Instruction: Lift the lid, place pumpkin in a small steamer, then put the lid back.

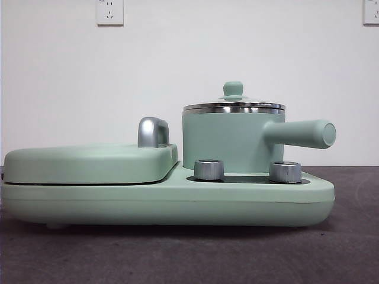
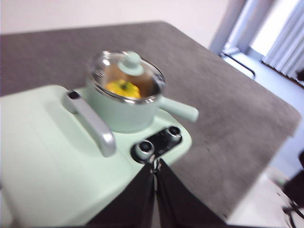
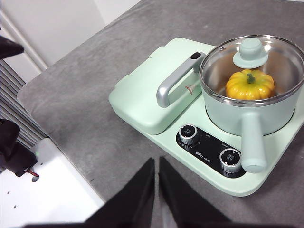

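Note:
The small steamer (image 1: 228,142) stands on the right of the mint-green appliance base (image 1: 166,198), its side handle (image 1: 299,133) pointing right. The glass lid (image 1: 233,105) with its green knob sits shut on the pot. The yellow-orange pumpkin (image 3: 250,84) lies inside the pot, seen through the glass; it also shows in the left wrist view (image 2: 122,88). It is hidden in the front view. My left gripper (image 2: 156,166) is shut and empty, held back from the base's knobs. My right gripper (image 3: 156,164) is shut and empty, off the base's front edge. Neither touches anything.
The broad griddle cover (image 1: 89,163) with its chrome handle (image 1: 153,131) fills the left of the base. Two silver knobs (image 1: 208,170) sit in front of the pot. The grey table (image 3: 95,95) ends at an edge near the right gripper; a white wall stands behind.

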{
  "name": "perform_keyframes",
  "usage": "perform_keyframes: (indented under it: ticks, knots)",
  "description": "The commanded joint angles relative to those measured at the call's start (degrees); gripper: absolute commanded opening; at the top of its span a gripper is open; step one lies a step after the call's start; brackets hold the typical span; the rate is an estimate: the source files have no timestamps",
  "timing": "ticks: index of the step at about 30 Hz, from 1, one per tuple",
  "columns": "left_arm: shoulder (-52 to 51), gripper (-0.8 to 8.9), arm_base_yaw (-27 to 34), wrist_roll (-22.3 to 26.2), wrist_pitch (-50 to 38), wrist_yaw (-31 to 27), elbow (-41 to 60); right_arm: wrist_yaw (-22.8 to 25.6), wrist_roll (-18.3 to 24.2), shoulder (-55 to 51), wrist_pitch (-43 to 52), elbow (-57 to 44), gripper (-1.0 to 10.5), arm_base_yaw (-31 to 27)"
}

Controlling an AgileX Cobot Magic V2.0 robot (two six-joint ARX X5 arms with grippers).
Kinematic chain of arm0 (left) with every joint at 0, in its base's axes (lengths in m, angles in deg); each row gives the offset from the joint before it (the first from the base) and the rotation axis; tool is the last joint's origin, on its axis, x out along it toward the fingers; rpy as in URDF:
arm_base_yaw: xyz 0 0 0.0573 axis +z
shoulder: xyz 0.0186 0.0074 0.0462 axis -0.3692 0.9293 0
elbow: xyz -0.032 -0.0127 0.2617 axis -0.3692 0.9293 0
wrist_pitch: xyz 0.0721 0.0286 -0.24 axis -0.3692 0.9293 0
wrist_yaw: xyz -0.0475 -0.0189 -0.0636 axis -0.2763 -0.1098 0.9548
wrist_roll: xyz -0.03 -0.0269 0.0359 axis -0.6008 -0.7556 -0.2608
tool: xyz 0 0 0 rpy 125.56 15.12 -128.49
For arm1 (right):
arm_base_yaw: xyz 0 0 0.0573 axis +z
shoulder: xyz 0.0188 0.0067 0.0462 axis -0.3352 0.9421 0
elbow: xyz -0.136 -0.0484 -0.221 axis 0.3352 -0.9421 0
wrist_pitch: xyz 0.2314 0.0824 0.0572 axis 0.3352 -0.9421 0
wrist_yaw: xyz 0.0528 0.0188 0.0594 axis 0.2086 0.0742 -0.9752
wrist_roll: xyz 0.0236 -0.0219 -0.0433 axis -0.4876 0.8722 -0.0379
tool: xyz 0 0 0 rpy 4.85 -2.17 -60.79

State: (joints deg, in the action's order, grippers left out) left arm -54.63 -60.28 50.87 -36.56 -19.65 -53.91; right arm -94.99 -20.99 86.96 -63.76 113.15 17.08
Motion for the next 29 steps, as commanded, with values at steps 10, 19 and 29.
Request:
perform_keyframes:
  ticks: [10,19,29]
  knots:
    - [-15.76,0.06,25.40,4.70,-21.66,-0.04,26.86,-0.15,0.57,0.42,0.70,0.37,0.1,0.39]
    - [-23.30,0.06,33.75,6.51,-24.09,-6.43,42.71,-0.15,0.57,0.42,0.70,0.37,0.1,0.39]
    - [-27.71,0.06,37.51,6.43,-29.59,-6.75,48.48,-0.15,0.57,0.42,0.70,0.37,0.1,0.39]
